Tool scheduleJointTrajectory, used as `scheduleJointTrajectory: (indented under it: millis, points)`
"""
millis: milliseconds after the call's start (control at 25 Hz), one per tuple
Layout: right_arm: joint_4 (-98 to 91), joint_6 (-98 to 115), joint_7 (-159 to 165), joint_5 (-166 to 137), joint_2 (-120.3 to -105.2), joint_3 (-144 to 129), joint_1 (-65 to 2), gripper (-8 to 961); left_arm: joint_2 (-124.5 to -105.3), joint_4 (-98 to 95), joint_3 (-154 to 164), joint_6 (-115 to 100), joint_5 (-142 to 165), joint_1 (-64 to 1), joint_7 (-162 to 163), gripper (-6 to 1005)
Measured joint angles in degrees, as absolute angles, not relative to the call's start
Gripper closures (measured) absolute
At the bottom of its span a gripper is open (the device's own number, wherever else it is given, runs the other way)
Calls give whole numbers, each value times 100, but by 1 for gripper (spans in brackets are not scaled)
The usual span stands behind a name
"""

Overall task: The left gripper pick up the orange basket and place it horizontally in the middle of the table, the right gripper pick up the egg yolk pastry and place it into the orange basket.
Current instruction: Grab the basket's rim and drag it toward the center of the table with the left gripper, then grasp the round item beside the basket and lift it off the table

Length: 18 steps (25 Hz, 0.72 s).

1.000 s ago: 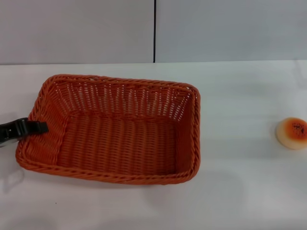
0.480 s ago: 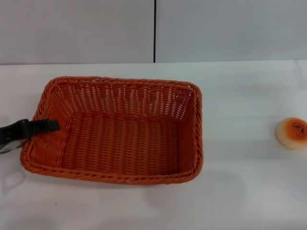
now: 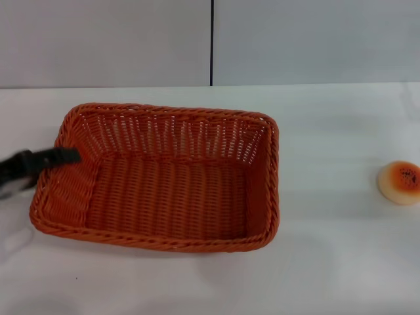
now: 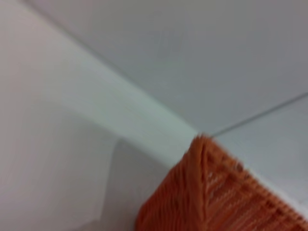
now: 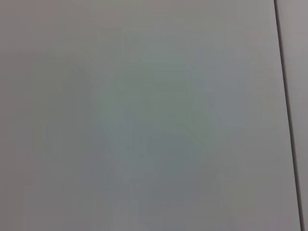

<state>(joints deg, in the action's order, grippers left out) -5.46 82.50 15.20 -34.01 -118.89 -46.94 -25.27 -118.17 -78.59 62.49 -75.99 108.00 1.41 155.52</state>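
On the wide plain white counter, left of its middle, sits the large rectangular orange woven basket with a braided rim and open-weave sloping sides, its long sides running roughly parallel to the counter's far edge (the near-right corner lies a little closer to the front than the left one). At the basket's left end, the slim black left end effector reaches in from the counter's left edge, one dark finger lying across the braided rim and pointing over the inside of the short wall. Whether its fingers are spread or pinching the rim cannot be told, since only one dark finger shows and it is blurred. The left wrist view shows only a corner of the basket against the white counter and the grey wall beyond.

Near the counter's right edge, well apart from the basket, lies the small round cream-coloured egg yolk pastry with its glossy orange-brown top dotted with dark specks. The right end effector appears in no view; its wrist camera sees only plain grey wall.
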Motion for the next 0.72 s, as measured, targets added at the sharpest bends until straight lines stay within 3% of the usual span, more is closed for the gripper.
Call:
scheduleJointTrajectory:
  millis: [360, 720]
  points:
    - [-1099, 8061, 2263, -3951, -11872, -4693, -2293, 342, -11811, -7402, 4447, -8200, 9939, -184, 14278, 253]
    - [-5136, 6576, 8052, -8847, -11886, -4619, -1599, 342, -11801, -5886, 3185, -8704, 9219, -430, 12292, 255]
